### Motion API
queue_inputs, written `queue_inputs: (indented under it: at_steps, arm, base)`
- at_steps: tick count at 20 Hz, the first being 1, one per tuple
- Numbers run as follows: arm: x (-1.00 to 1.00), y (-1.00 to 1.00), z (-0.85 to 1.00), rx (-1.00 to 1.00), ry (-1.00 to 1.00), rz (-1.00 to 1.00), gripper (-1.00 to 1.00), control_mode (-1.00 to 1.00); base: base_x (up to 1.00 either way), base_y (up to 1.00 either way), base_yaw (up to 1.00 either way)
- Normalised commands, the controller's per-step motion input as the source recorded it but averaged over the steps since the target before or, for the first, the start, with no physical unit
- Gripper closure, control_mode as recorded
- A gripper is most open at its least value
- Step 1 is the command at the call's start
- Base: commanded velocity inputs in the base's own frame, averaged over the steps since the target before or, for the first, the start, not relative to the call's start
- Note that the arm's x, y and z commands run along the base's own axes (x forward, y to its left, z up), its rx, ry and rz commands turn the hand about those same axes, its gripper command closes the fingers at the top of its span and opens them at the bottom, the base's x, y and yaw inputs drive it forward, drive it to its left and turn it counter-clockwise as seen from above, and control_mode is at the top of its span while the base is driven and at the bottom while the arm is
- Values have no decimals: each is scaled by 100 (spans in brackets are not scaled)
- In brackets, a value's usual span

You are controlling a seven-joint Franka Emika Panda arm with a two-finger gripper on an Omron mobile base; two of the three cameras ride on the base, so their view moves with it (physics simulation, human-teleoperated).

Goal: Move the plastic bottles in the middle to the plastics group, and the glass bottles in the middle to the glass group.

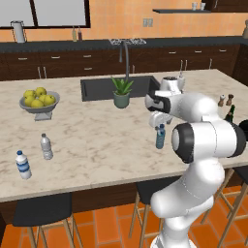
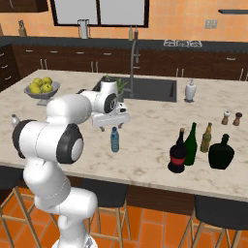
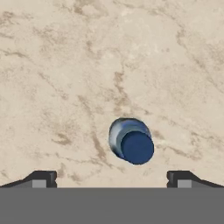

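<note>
Two fingertips: the hand points straight down at the tabletop, fingertips spread wide and gripping nothing.
Hand position: it hovers above the blue bottle, seen from the right base view at and from the left at.
Blue bottle: upright on the tabletop, directly under the hand, apart from the fingertips, with its dark blue cap showing from above.
Surface: beige marbled stone with brown veins; bare stone lies all around the blue bottle.
Plastics group: a labelled white bottle and a plain greyish bottle stand near the front left edge, well apart from the blue bottle.
Glass bottles: a black red-labelled bottle and a green wine bottle stand touching or nearly so, right of the blue bottle.
Brown bottle: slim, just behind them, beside a squat dark bottle.
Shakers: a pair of shakers sits farther back on the right.
Other items: a fruit bowl at left, a potted plant by the sink, a white dispenser.
Edges: dark stools tuck under the front edge.
Room: dark cabinets, orange wall and orange floor tiles.
Open room: a wide bare stretch runs between the blue bottle and the plastics group.
</note>
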Motion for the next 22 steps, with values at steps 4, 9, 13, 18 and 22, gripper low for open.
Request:
queue_inputs:
  at_steps: [4, 9, 13, 18, 22]
  arm:
    - [34, 0, -34, 0, 10, 1, -100, -100]
    - [44, -1, -29, 0, 5, 3, -100, -100]
    - [22, -13, -16, 0, 0, 6, -100, -100]
    - [-15, 0, -10, 0, 3, 0, -100, -100]
    - [-7, 3, 0, 0, 0, 0, -100, -100]
  base:
    - [0, 0, 0]
    - [0, 0, 0]
    - [0, 0, 0]
    - [0, 0, 0]
    - [0, 0, 0]
